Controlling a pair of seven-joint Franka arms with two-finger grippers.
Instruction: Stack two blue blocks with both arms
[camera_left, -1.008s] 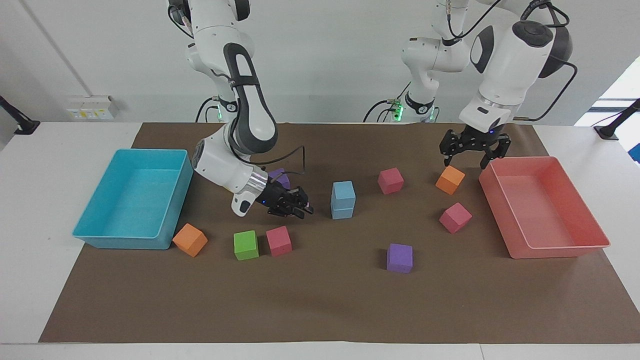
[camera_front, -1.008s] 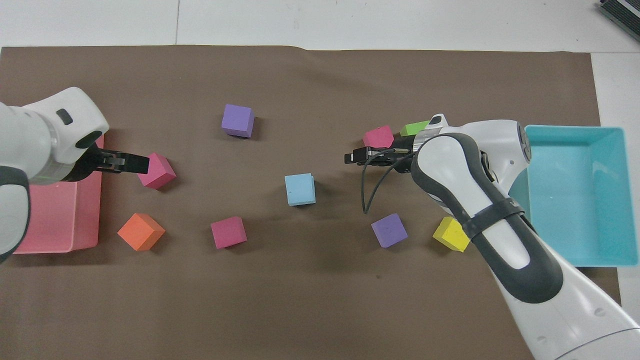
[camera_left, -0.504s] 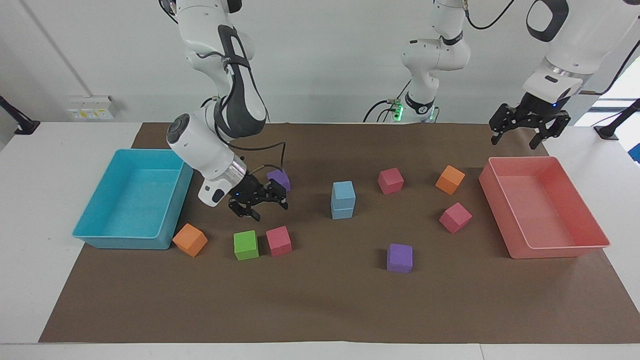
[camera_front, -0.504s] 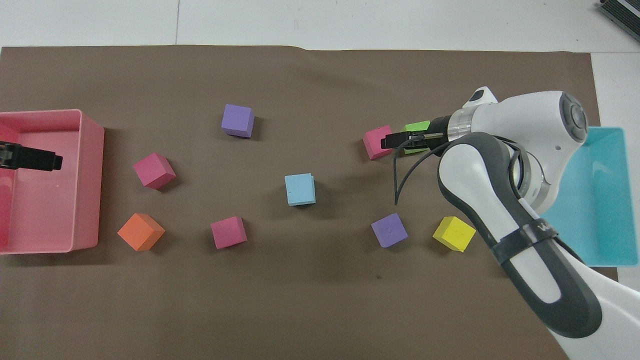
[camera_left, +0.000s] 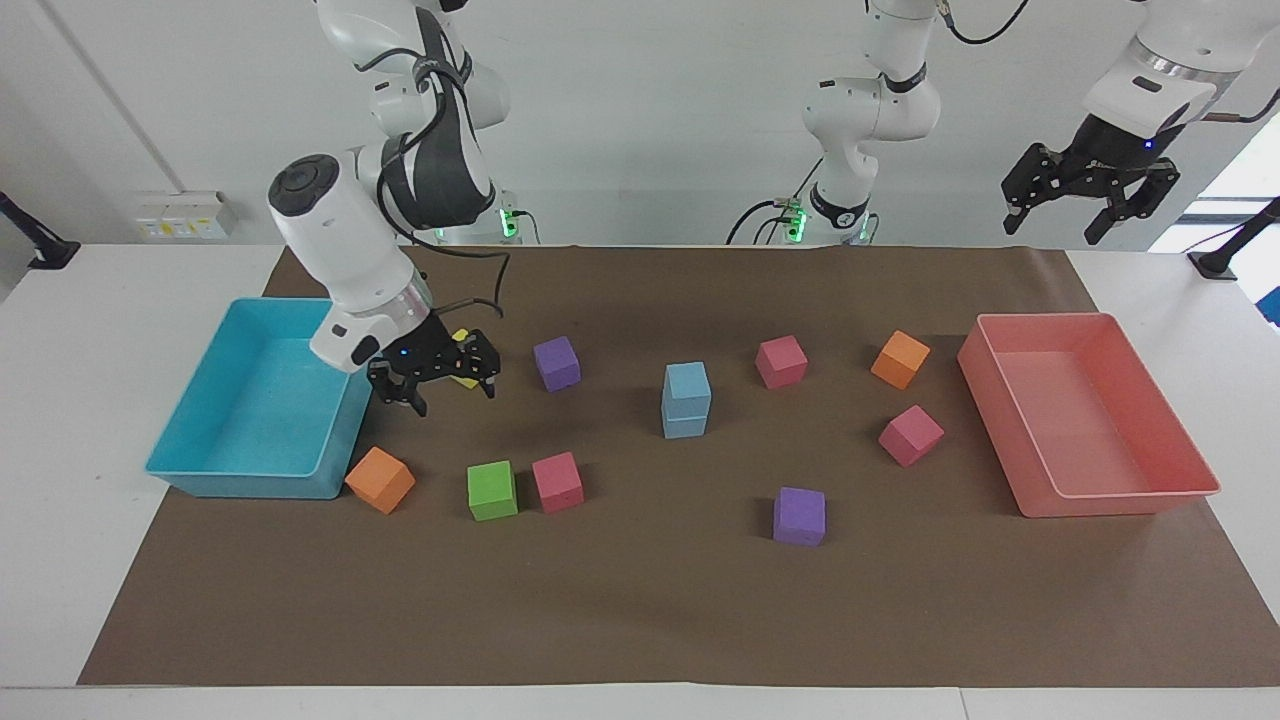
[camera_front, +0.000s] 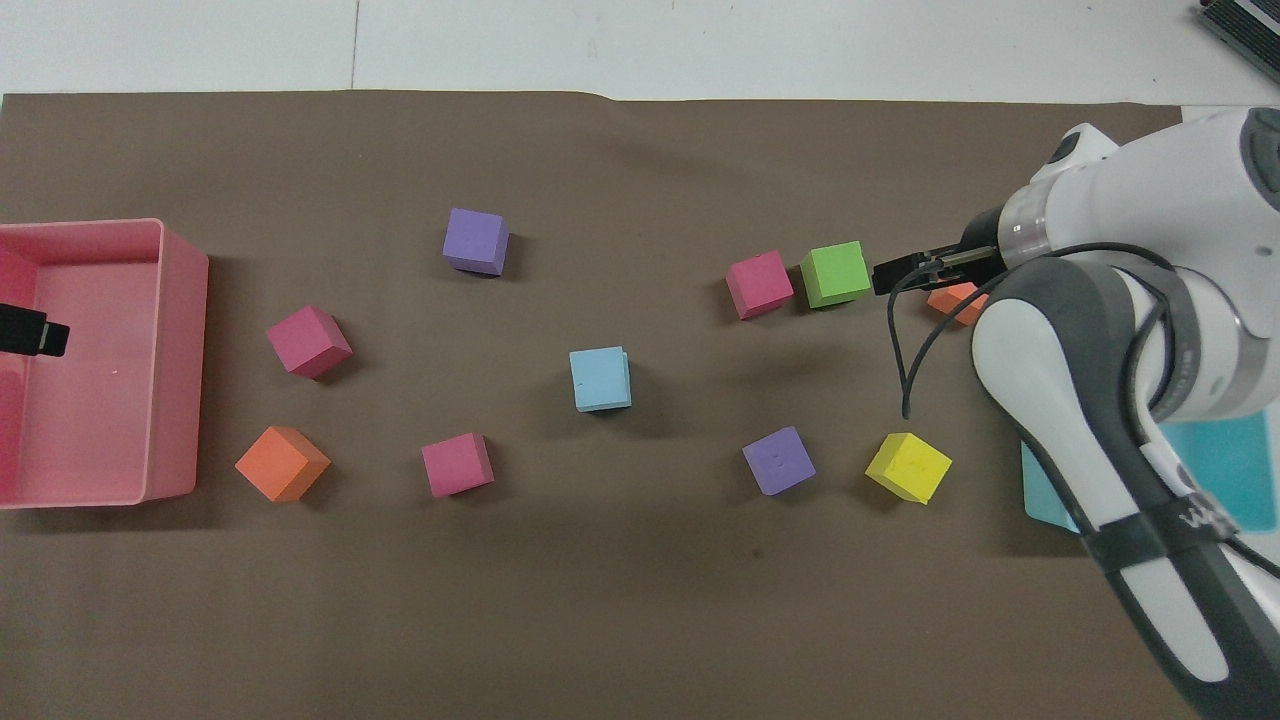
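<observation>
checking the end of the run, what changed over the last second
The right end effector drew back from beside the two stacked sky-blue foam cubes toward the turquoise plastic bin, jaws opening, holding nothing. The left end effector, open and empty, rose from over a pink foam cube to high above the pink bin's side. The stack and other cubes stayed put.
</observation>
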